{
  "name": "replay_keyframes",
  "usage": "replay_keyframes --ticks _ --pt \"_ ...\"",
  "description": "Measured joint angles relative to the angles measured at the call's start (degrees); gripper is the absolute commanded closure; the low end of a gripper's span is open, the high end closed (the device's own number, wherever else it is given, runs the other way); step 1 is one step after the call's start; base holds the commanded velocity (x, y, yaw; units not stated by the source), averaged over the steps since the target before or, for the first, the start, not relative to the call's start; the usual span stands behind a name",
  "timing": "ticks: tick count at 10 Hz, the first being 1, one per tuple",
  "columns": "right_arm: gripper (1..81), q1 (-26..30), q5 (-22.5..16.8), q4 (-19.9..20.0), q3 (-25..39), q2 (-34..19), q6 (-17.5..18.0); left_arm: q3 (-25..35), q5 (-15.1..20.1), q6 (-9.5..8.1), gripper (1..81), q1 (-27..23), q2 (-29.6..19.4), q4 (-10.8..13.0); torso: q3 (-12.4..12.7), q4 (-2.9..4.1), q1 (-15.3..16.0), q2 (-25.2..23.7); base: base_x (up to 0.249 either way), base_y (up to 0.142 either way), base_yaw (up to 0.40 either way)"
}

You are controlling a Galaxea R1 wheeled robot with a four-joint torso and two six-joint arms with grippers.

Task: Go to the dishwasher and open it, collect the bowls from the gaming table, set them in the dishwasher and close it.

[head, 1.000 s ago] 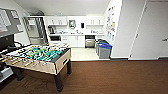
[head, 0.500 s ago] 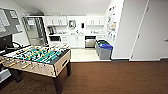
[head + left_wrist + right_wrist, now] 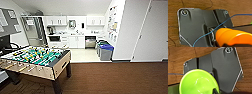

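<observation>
Room: brown carpet [image 3: 112,77] in front, a pale floor and a kitchenette further on.
Dishwasher: the steel front [image 3: 90,42] is set into the white cabinets on the far wall, under the counter; door partly open as far as can be told at this distance.
Cabinets: white doors [image 3: 77,41] just left of the dishwasher, white wall cabinets [image 3: 57,20] above the counter.
Bins: grey bins with a blue lid [image 3: 106,52] stand on the pale floor, right of the dishwasher, near the white wall.
Football table: a table with green field and rods [image 3: 37,60] stands at the left on the carpet, well apart from the dishwasher.
Door: a white door [image 3: 152,35] at the right.
Green bowl: a bright green bowl [image 3: 198,82] sits large in the right wrist view, open side to the camera, in front of the robot's dark plate, wood-grain floor behind.
Orange bowl: an orange rounded bowl [image 3: 233,37] sits large in the left wrist view, with a thin blue cable [image 3: 220,27] crossing before it.
Left fingers: cannot tell whether open or closed.
Right fingers: cannot tell either; a dark tip touches the green bowl's rim.
</observation>
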Motion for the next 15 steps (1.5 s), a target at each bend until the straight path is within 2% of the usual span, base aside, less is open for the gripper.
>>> replay_keyframes --ticks 15 --pt "81.1 0.1 0.1 0.0 0.0 -0.1 0.0 0.0 0.0 0.0 81.1 -0.1 0.0 0.0 0.0 0.0 0.0 0.0 0.141 0.0 0.0"
